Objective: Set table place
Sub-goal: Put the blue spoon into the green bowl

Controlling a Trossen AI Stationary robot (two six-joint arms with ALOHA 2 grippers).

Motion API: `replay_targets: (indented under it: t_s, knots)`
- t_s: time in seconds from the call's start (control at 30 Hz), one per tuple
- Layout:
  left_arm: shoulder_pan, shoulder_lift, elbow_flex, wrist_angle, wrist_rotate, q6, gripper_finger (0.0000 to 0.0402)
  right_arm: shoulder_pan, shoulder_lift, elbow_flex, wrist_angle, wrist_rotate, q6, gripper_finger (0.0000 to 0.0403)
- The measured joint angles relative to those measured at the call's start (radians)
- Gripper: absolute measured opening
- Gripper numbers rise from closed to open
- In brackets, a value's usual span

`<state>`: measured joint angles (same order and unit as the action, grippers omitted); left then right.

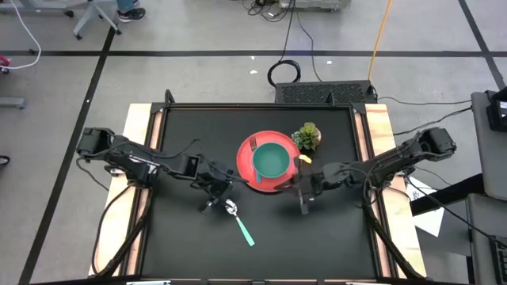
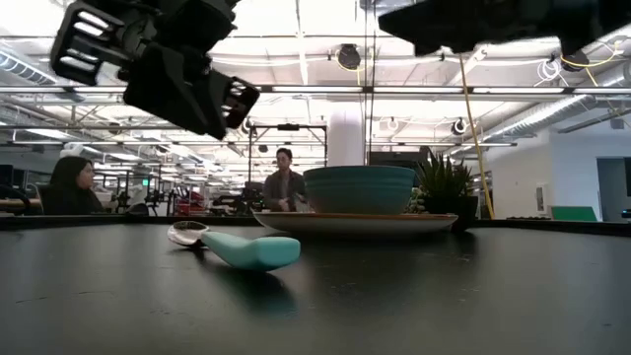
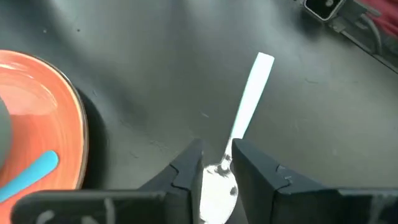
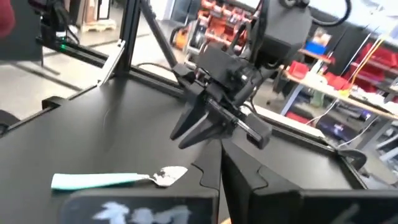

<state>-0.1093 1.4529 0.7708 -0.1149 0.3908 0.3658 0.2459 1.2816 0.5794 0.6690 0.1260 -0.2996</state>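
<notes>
With the bowl (image 1: pixel 271 161) already sitting on the red plate (image 1: pixel 246 156) mid-table, the left gripper (image 3: pixel 217 169) is hovering part-spread over the spoon (image 1: pixel 239 222), while the right gripper (image 1: pixel 304 207), pressed together, is waiting beside the plate.

The black table (image 1: pixel 182 237) carries a red plate (image 1: pixel 247 168), spoon (image 1: pixel 239 222) and small plant (image 1: pixel 307 136).

Open-plan robotics lab — ceiling pipes (image 2: pixel 414 89), red parts bins (image 4: pixel 339 81) (on racks), floor cables (image 1: pixel 285 71)
</notes>
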Motion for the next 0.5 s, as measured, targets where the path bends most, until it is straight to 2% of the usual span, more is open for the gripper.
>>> replay_targets:
  t_s: [0.23,0.37,0.5]
  knots:
    - [-0.012,0.065,0.061,-0.053,0.029,0.070,0.0152,-0.005,-0.021,-0.122,0.216,0.003,0.001,0.0000]
    - [-0.026,0.101,0.086,-0.067,0.020,0.116,0.0187,-0.009,-0.021,-0.145,0.246,0.004,0.004,0.0000]
    - [-0.044,0.151,0.139,-0.097,0.019,0.131,0.0207,-0.016,-0.030,-0.149,0.253,0.008,0.023,0.0000]
